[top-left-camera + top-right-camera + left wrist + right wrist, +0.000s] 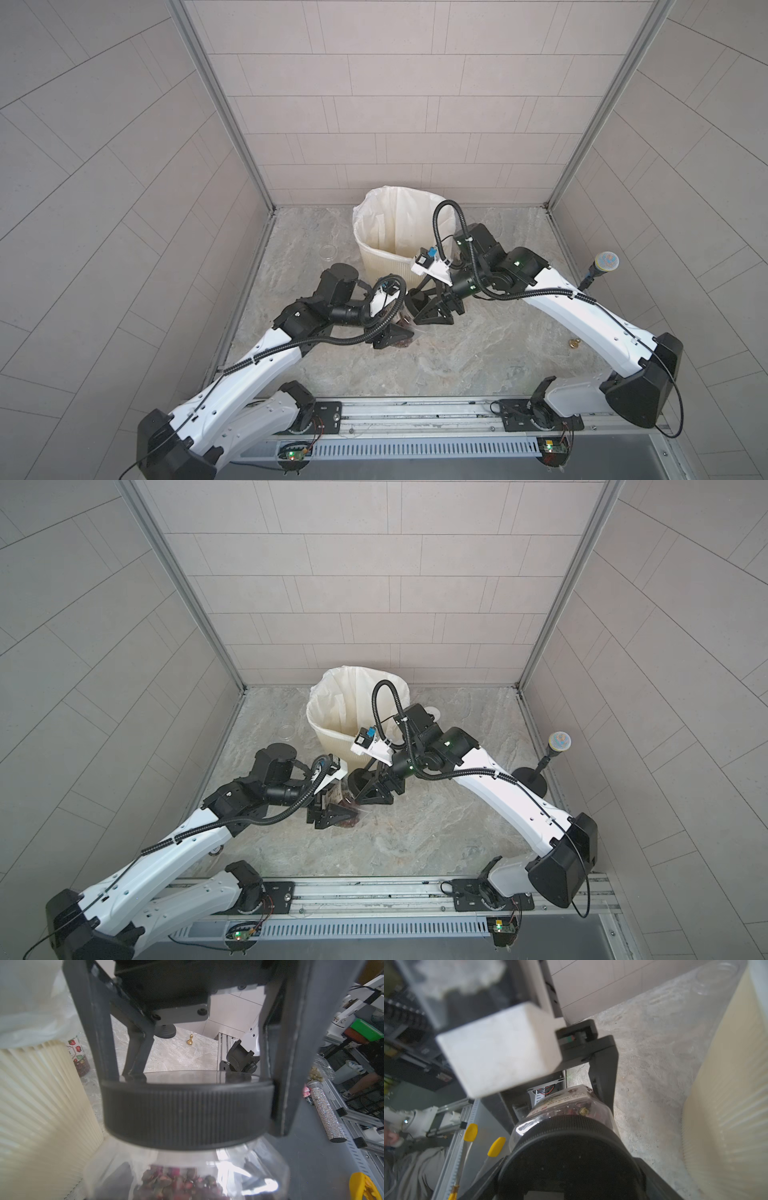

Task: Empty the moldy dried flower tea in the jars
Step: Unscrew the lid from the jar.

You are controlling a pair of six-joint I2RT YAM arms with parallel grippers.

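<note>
Black jar lid within right gripper

White shells with black joints are worn by the left arm and right arm. Black ribbed conduits are strung along them. The left gripper and right gripper are built black, triangular-braced.

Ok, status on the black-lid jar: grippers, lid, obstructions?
Left gripper clamped on jar. Right gripper clamped on black lid, not yet off. Tea inside. Bin alongside, not blocking.
</note>
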